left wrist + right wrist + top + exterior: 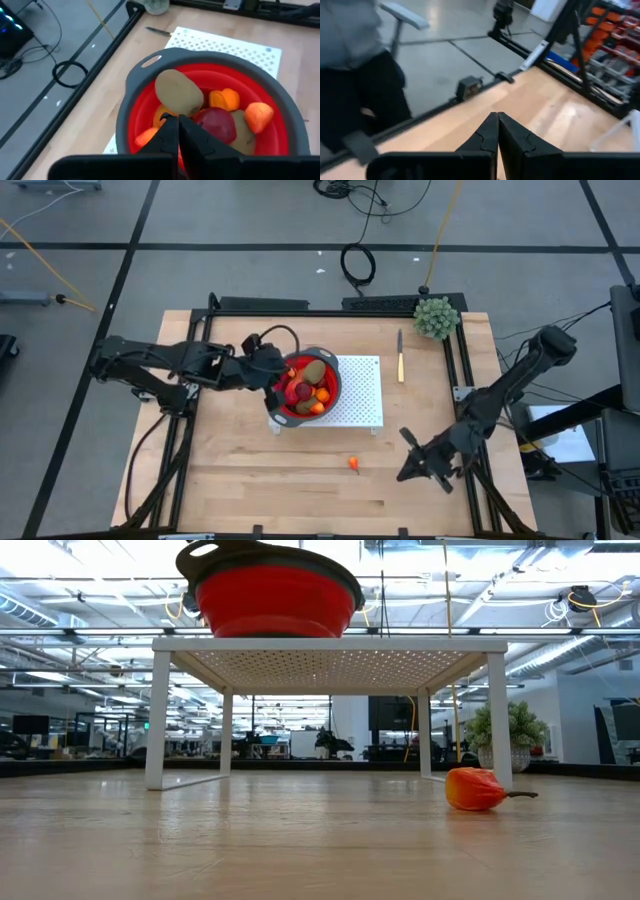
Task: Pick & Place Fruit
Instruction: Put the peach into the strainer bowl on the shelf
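Note:
A red bowl with a grey rim (330, 362) (130, 90) stands on a white perforated stand (362, 402) (330, 644). In it lie fruit pieces: a brown kiwi-like oval (178, 92), a dark red ball (217, 125) and orange bits (259, 115). My left gripper (276, 377) (178, 122) hovers shut above the bowl's left part with nothing between its fingers. A red-orange oblong fruit (353, 464) (475, 788) lies on the table in front of the stand. My right gripper (403, 473) (497, 120) is shut and empty, to the right of that fruit, above the near right of the table.
A green bushy ball (436, 317) sits at the table's far right corner, and a slim knife (400, 366) lies right of the stand. A person (355, 60) stands beyond the table's near edge. Bare wood lies along the near side.

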